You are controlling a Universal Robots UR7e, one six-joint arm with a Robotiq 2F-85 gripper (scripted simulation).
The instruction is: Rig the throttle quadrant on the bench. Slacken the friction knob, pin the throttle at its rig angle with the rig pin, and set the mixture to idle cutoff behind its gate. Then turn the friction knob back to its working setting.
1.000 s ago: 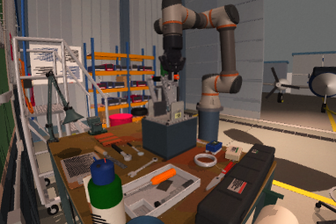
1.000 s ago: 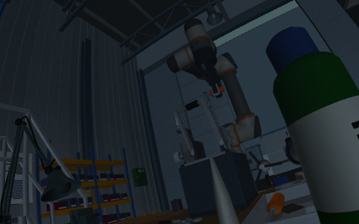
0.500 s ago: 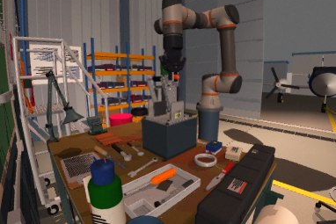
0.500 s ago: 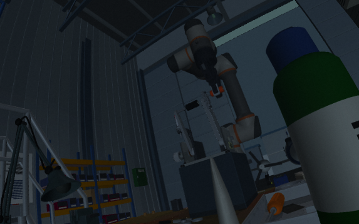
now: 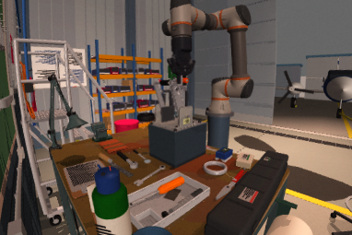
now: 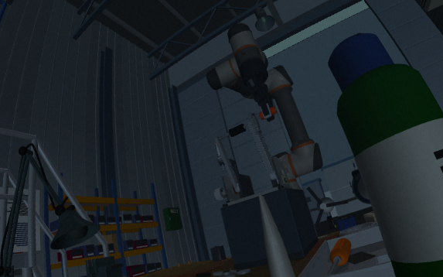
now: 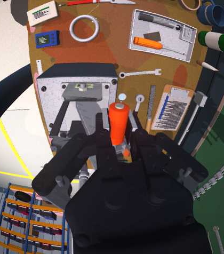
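My gripper (image 7: 117, 133) is closed around the orange lever knob (image 7: 118, 123), which I hold from above at the top of its tall lever over the throttle quadrant (image 5: 177, 135). From the side, the gripper (image 5: 180, 78) points straight down with the orange knob (image 6: 268, 113) just showing between its fingers. The quadrant is a dark blue box on the bench with a speckled grey top plate (image 7: 77, 88). A second lever with a black handle (image 6: 237, 130) stands beside the held one. The friction knob and rig pin cannot be made out.
Orange and blue shelving (image 5: 124, 84) and a white stair frame stand behind the bench. Around the quadrant lie wrenches (image 7: 139, 73), a file, a clipboard (image 7: 173, 106), a tray with an orange screwdriver (image 7: 161, 34), a white ring (image 7: 84, 27), a black case (image 5: 249, 192) and a green-and-white bottle (image 5: 110, 199).
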